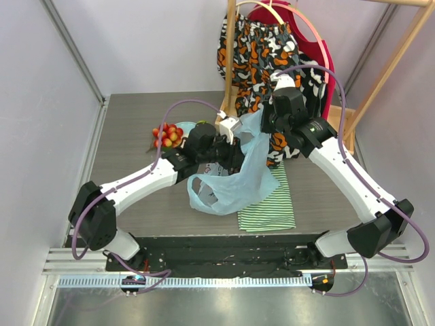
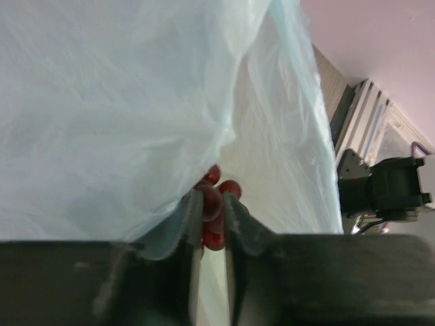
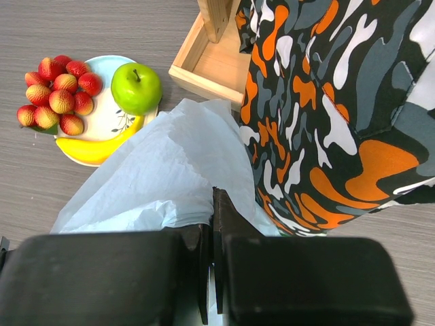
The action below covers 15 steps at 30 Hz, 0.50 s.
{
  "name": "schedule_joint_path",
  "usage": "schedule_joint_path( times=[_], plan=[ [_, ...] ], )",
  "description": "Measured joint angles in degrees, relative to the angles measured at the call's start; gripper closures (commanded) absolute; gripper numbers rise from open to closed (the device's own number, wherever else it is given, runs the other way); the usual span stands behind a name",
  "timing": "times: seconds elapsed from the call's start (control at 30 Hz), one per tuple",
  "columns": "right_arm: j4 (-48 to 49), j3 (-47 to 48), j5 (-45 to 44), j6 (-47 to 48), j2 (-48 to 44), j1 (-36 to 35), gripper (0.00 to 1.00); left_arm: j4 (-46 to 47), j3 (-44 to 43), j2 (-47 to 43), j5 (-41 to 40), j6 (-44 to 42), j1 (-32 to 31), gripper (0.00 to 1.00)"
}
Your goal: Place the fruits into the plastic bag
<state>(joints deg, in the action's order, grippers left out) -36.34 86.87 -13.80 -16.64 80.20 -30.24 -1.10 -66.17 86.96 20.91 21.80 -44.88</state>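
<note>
we see the right end effector (image 3: 212, 217) clenched on the plastic bag (image 1: 238, 180), holding its mouth up above the desk (image 1: 129, 149), while the left end effector (image 2: 211, 200) reaches into the bag with the grapes (image 2: 230, 188) between its slightly parted tips, though we cannot tell if it grips them.
</note>
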Motion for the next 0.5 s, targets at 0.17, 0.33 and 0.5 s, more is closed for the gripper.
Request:
schedule_joint_path(
  times=[0.17,0.33,0.5],
  plan=[
    [0.0,0.0,0.0,0.0,0.0,0.0,0.99,0.3,0.0,-0.1,0.1,-1.3,0.0,0.34],
    [0.0,0.0,0.0,0.0,0.0,0.0,0.99,0.4,0.2,-0.8,0.1,-1.8,0.0,0.26],
    [0.0,0.0,0.0,0.0,0.0,0.0,0.99,0.5,0.8,-2.3,0.1,-2.7,0.0,0.26]
  ],
)
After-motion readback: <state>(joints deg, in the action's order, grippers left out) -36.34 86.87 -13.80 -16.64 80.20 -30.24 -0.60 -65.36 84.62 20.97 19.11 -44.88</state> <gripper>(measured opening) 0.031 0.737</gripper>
